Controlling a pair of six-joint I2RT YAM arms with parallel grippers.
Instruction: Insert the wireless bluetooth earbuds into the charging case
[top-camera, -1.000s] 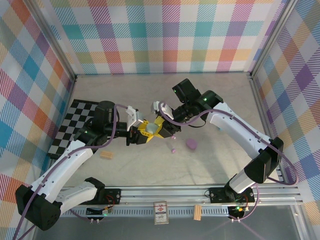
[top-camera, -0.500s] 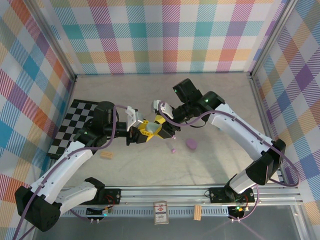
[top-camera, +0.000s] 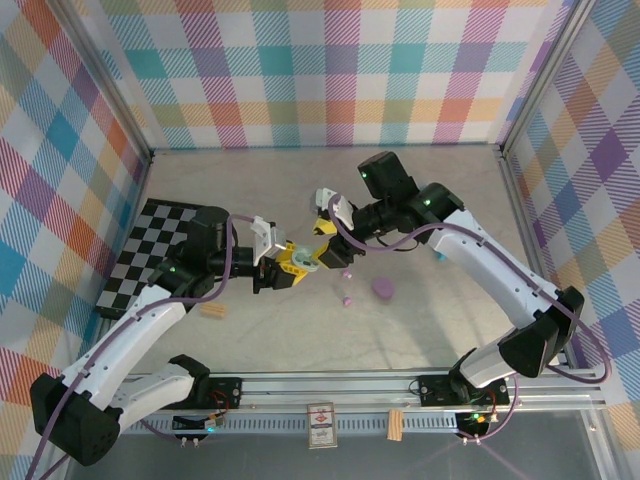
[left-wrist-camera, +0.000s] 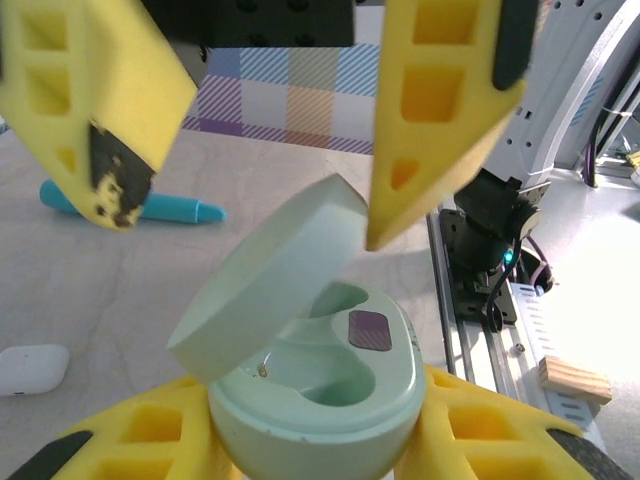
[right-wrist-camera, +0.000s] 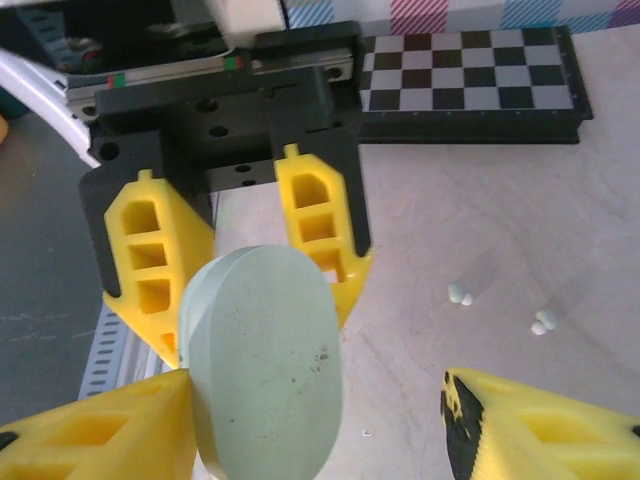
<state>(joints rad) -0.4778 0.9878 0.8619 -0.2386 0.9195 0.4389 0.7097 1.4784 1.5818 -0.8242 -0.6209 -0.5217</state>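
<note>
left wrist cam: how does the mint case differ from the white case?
Colour: the mint case is pale green, the white case white. State: the mint case's lid stands open; the white case looks shut. Support: the mint case is clamped in the left gripper; the white case lies on the table. Both are smooth, rounded pebbles.

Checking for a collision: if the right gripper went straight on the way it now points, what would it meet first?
The open lid of the mint charging case, which the left gripper holds. The lid lies straight ahead of the right gripper, whose jaws stand open; how close it is cannot be judged exactly.
</note>
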